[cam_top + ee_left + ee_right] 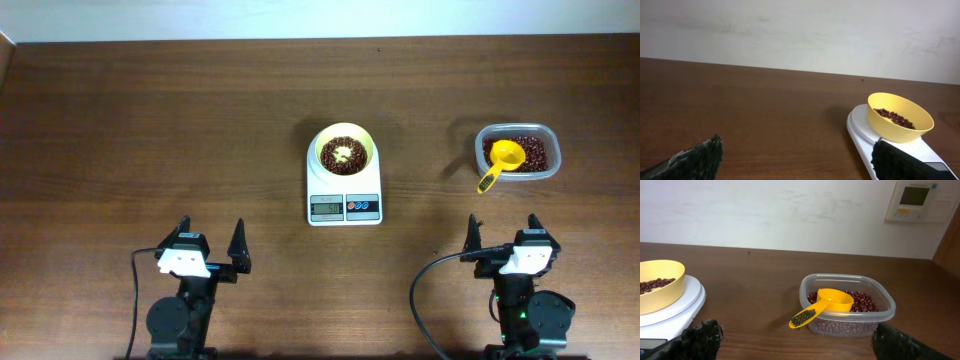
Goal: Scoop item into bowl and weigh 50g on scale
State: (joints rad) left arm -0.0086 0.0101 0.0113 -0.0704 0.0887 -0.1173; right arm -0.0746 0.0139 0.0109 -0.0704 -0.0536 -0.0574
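Observation:
The pale-yellow bowl (344, 151) sits on the white scale (343, 207) at the table's middle, with dark reddish-brown beans (332, 147) in it. More beans (867, 301) fill a clear plastic container (518, 153) at the right, where a yellow scoop (503, 159) rests with its handle over the rim. My left gripper (212, 237) stands open near the front left, the bowl (899, 120) ahead to its right. My right gripper (501, 232) is open at the front right, short of the container (847, 305) and the scoop (825, 305). Neither holds anything.
Bare brown wood lies between the grippers and the scale (862, 137). A white wall runs behind the table's far edge. The scale (670, 312) also shows at the left of the right wrist view. A black cable (425, 300) loops beside the right arm's base.

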